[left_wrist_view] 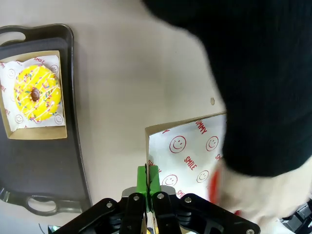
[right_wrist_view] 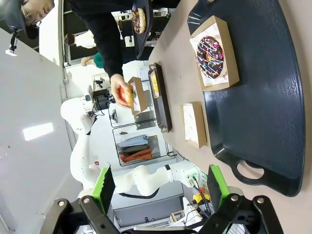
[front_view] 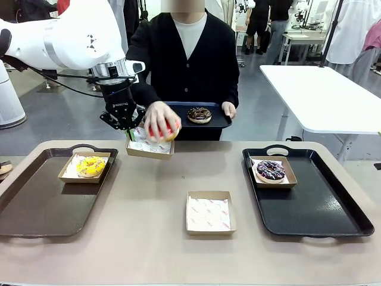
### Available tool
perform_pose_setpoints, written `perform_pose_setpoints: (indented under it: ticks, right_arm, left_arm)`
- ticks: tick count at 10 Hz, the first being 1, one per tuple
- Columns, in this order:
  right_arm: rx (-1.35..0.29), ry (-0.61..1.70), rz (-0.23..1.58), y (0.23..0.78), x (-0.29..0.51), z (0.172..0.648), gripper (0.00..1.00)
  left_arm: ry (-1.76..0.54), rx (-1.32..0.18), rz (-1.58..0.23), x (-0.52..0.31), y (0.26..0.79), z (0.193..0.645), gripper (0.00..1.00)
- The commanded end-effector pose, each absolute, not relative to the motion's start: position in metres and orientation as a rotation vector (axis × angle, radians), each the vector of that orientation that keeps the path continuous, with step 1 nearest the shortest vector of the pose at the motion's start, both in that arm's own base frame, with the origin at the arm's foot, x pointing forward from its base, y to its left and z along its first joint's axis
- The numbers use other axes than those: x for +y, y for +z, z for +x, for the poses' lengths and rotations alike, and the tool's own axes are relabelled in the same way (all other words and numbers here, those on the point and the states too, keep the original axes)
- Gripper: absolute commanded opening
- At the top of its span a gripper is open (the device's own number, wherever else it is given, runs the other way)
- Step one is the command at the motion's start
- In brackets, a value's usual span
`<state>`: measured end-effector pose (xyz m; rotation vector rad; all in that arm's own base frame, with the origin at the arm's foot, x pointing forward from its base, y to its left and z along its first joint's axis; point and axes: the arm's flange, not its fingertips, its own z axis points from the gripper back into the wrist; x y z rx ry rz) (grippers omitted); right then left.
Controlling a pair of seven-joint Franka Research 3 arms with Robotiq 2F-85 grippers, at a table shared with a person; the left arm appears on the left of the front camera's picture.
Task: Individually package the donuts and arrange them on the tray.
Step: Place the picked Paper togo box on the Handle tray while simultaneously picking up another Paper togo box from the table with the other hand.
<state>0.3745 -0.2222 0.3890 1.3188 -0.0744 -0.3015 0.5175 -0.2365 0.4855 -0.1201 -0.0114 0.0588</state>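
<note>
Red donut (front_view: 164, 130) hangs over box (front_view: 149, 147) pinched by left end effector (front_view: 129, 134); right end effector (right_wrist_view: 160, 180) spread wide.

yellow donut (front_view: 91, 166), red donut (front_view: 162, 131), black tray (front_view: 324, 208)

Table top (front_view: 149, 202): smooth, matt beige, laminate look. Left tray (front_view: 36, 208), lower left: dark plastic, dull sheen. Right tray (front_view: 333, 202), lower right: black plastic, glossier. Empty box (front_view: 209, 193), centre: matt brown cardboard, white printed paper liner. Red donut (front_view: 162, 133): wet-gloss icing. Yellow donut (front_view: 91, 166): satin icing, sprinkles. Purple donut (front_view: 271, 170): dark shiny glaze. Cardigan (front_view: 178, 65): matt black knit. Left arm shell (front_view: 71, 36): glossy white plastic.
</note>
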Motion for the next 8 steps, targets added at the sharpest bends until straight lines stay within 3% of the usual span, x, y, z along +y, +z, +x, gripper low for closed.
perform_pose_setpoints:
  ticks: [1,8]
  right_arm:
    - [-0.069,-0.302,1.314,0.3896,-0.2220,0.3738,1.00]
    - [-0.069,-0.302,1.314,0.3896,-0.2220,0.3738,1.00]
  left_arm:
    - [0.059,-0.017,-0.123,-0.2336,0.4869,0.5132,0.00]
    - [0.059,-0.017,-0.123,-0.2336,0.4869,0.5132,0.00]
